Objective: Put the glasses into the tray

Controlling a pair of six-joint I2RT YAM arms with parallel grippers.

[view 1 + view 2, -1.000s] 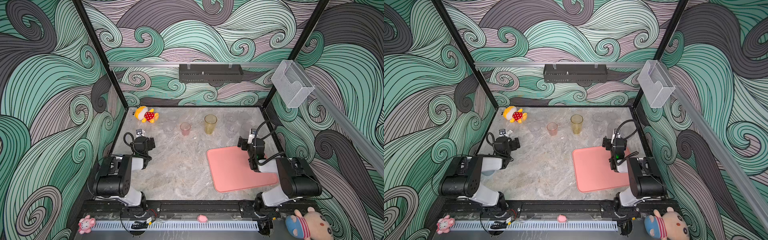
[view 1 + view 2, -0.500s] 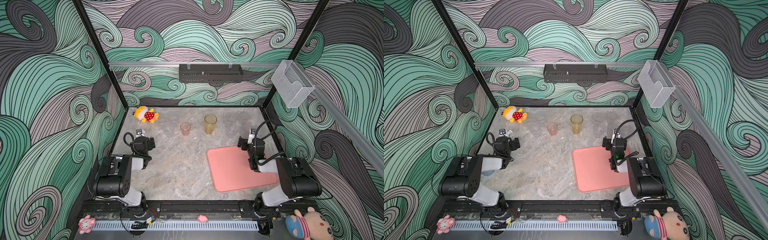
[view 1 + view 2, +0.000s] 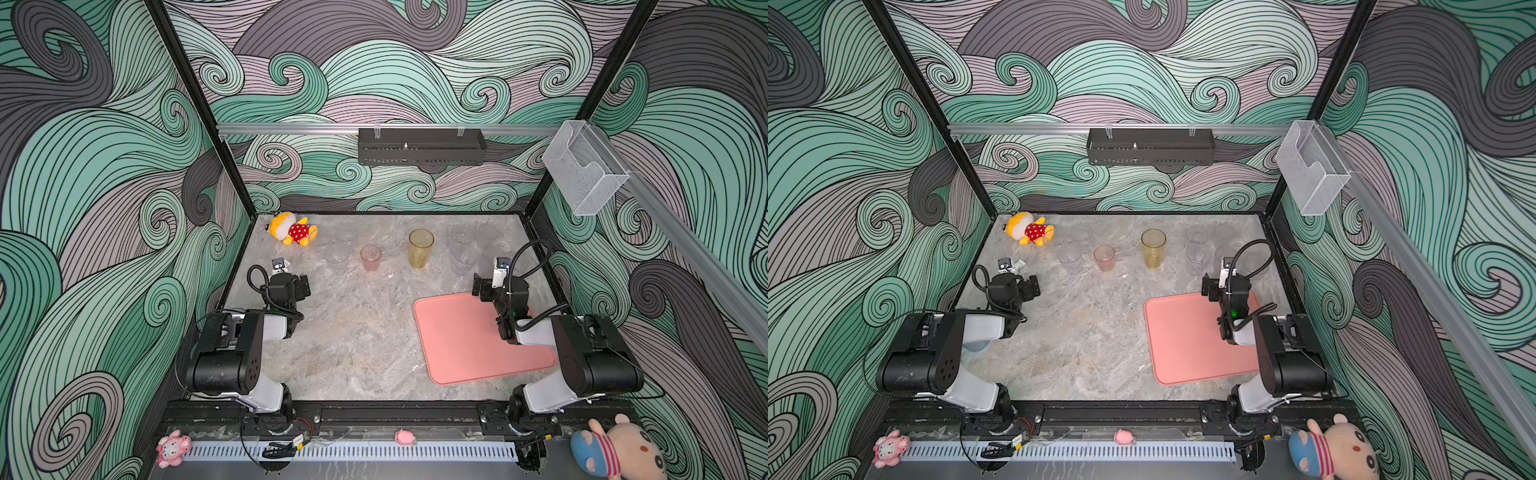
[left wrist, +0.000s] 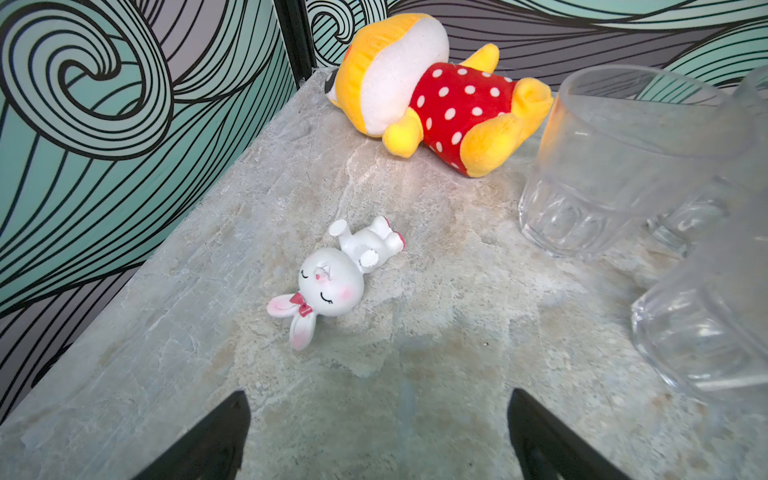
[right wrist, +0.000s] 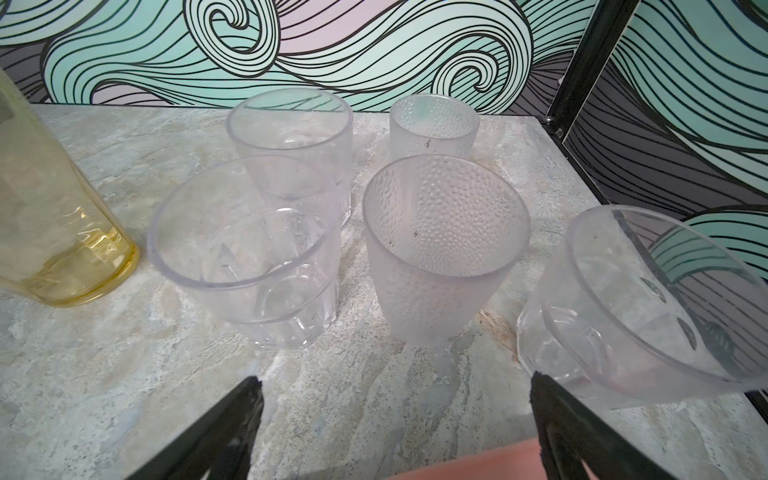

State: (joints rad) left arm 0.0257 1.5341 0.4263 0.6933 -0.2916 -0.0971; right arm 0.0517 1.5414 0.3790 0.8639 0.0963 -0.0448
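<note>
Left gripper: black fingers spread wide with nothing between them, over a grey marble-patterned tabletop. Ahead of it a glossy white rabbit figurine lies on its back. Beyond that lies a yellow plush toy in red polka-dot cloth, and beside the toy stands a clear tumbler with a faceted base. Right gripper: also released and empty, at the far edge of the tray. The tray is a flat, matte salmon-pink rectangle with rounded corners and a low rim, lower right of centre in both top views. The glasses all stand upright on the tabletop beyond the tray, in a loose row across the upper middle of both top views. A tall yellow tumbler is near centre, with a short pink tumbler to its left. Just ahead of the right fingers stand a smooth clear tumbler and a frosted dimpled tumbler, close together. Behind them are a second smooth one and a smaller dimpled one. A further clear tumbler stands nearest the corner post.
</note>
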